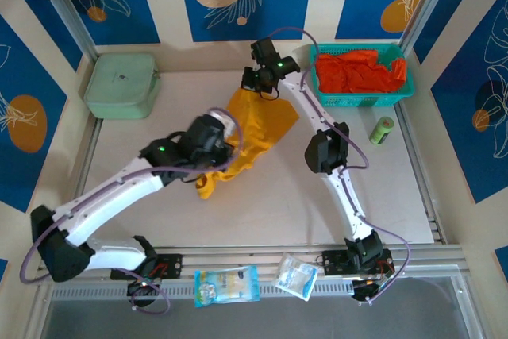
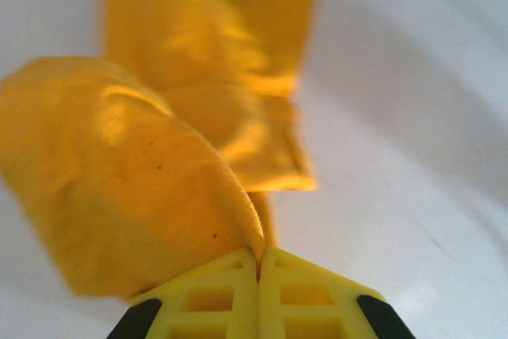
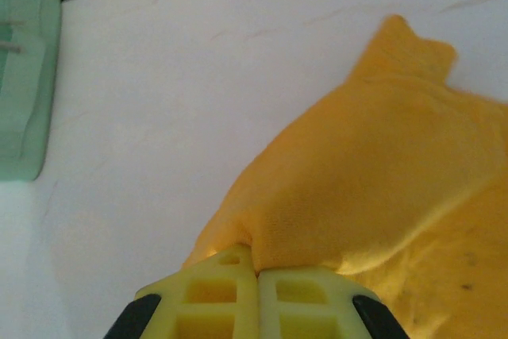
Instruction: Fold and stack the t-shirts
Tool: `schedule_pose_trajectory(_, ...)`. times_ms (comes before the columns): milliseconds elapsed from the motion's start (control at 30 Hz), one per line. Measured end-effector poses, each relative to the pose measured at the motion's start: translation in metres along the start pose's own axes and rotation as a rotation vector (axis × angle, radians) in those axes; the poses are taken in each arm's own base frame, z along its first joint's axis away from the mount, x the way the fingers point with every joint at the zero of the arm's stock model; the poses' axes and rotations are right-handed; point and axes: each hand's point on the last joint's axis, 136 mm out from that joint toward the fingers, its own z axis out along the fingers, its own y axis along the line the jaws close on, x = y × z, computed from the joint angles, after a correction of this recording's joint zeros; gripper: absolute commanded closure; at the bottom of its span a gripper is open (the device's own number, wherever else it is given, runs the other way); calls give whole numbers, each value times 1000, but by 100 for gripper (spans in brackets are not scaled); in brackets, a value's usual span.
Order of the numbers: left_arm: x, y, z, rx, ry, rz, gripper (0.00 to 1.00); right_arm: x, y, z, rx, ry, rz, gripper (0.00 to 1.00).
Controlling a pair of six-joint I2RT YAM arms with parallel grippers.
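On table (image 1: 278, 204) | left pincer (image 2: 259, 256) and right pincer (image 3: 255, 256) both pinch yellow shirt (image 1: 258, 125), unfolded | red shirts (image 1: 357, 71) wait in basket (image 1: 361, 102) | nothing stacked

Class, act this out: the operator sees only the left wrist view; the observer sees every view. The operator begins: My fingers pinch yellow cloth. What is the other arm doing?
Observer: The right gripper is shut on the same yellow shirt, at its far end.
Operator: Are other shirts around?
Observer: Red-orange shirts lie heaped in a teal basket at the far right.
Operator: Anything at the far left?
Observer: A pale green box stands in that corner, lid on.
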Motion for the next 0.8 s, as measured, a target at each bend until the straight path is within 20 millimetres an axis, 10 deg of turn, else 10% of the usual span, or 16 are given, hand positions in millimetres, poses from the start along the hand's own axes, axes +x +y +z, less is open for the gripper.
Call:
schedule_pose_trajectory(200,21,-110,18,207,41,242,100,6,46,-2,-280,83,27,100)
schedule_pose_trajectory(433,22,-171,51,313,32,334,100,3,64,-45,-343,79,-23,100)
schedule_pose_trajectory(633,40,-202,100,349,77,375,86,-7,-29,-43,-138,88,103,100)
schedule_pose_trajectory(800,46,-221,114,396,87,389,34,-5,-139,-24,162,81,218,94)
